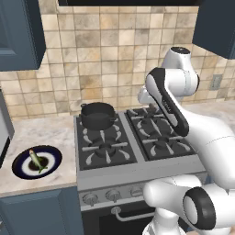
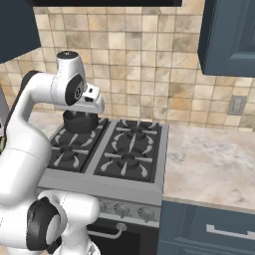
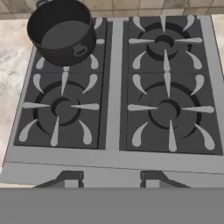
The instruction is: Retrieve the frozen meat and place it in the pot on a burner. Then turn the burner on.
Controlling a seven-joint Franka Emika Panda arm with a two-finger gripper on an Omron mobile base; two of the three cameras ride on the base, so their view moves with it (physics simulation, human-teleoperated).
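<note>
Nearest the robot, along the table's front edge left of the stove, the frozen meat [image 1: 35,159] is lying on a round dark-blue-rimmed plate [image 1: 53,166], untouched. Beyond it, the pot [image 1: 97,114] is sitting on the burner [image 3: 65,33] at the stove's back left corner, and it is looking empty from the hand view.

The risk, as I judge it, is coming from the meat being so slender: a descent slightly off line could be pushing it across the plate or closing on the rim instead. The arm is also reaching from the stove side, so a low swing could be clipping the pot.

The end effector [image 3: 112,186] is hovering over the stove's front edge, its fingertips showing partly open with a gap between them, holding nothing and touching nothing.
</note>
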